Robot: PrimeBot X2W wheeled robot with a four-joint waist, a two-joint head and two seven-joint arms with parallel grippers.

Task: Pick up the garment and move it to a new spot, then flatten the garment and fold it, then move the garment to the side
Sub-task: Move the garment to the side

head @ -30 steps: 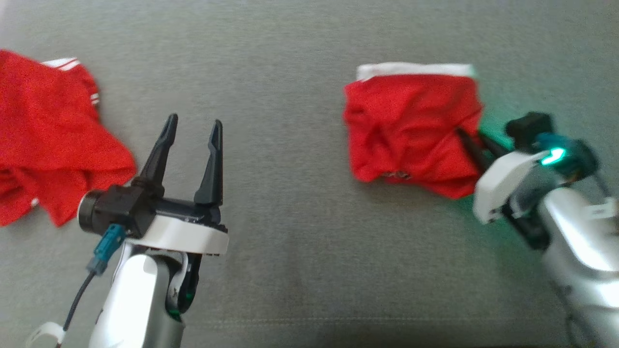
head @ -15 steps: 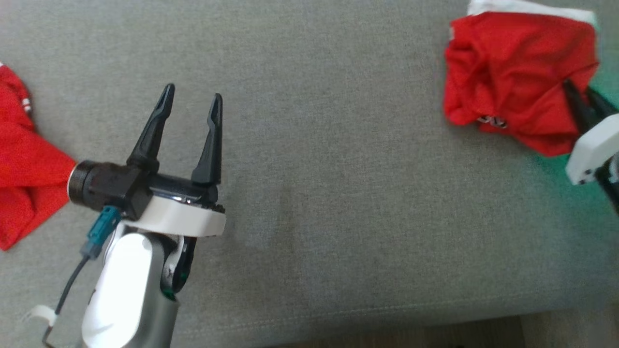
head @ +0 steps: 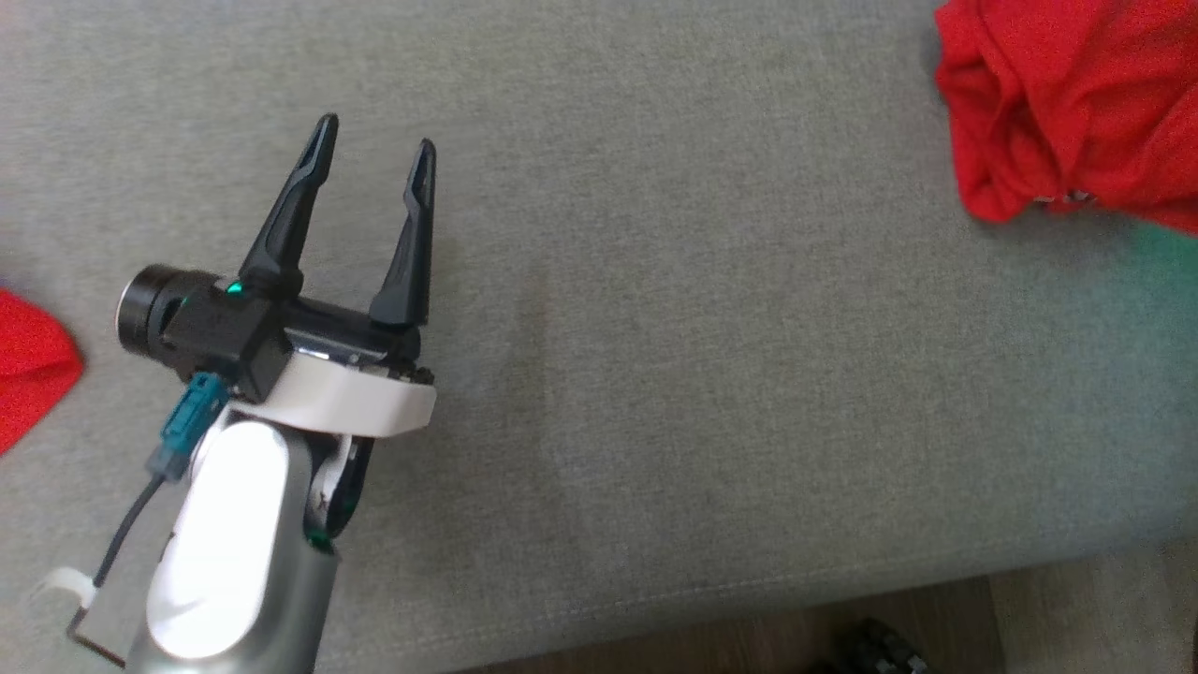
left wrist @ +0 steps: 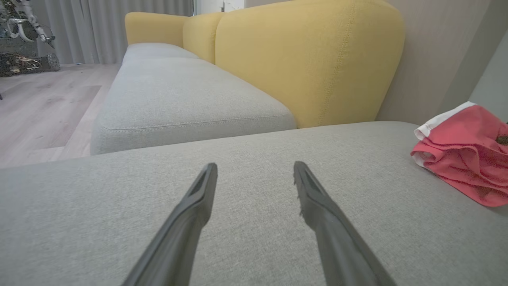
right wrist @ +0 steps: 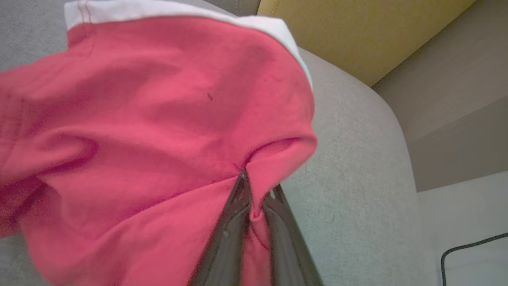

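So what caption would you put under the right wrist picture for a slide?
Right fingers pinch a fold of the red garment on the grey sofa cushion.

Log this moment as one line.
right gripper: jaws shut on red garment | left gripper: jaws open, empty, above grey sofa cushion | step: garment move

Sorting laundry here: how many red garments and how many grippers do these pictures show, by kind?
Red garments: 2, the held garment and the loose garment
Grippers: 2, the left gripper and the right gripper
Total: 4
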